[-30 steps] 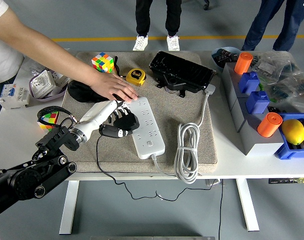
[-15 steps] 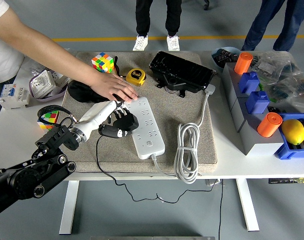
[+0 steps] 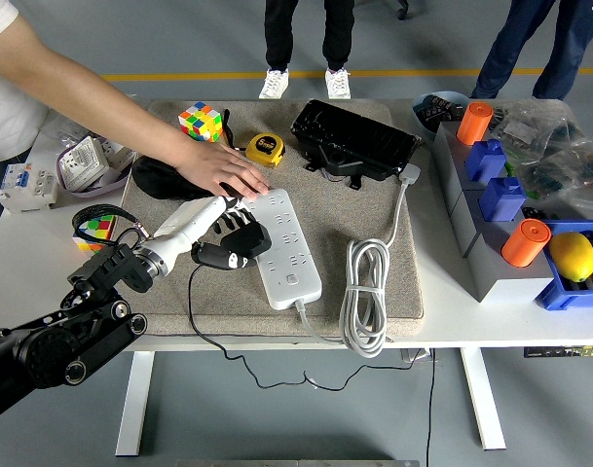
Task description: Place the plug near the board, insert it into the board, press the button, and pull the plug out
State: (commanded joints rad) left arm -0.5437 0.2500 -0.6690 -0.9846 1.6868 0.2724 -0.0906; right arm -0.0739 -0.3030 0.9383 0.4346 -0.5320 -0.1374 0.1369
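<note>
My left hand (image 3: 230, 236) grips the one black plug (image 3: 245, 239) at the white board's (image 3: 284, 246) left edge.
My fingers curl around the plug, which touches the board, though I cannot tell whether its pins are seated. One person's hand (image 3: 221, 172) presses the board's far end. Around the board lie two puzzle cubes (image 3: 200, 121), one yellow tape measure (image 3: 265, 149) and one coiled white cable (image 3: 367, 292).

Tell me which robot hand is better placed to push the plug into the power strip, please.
The left hand. It already grips the black plug right beside the white power strip, which a person's hand steadies at its far end. The right arm is out of view.
</note>
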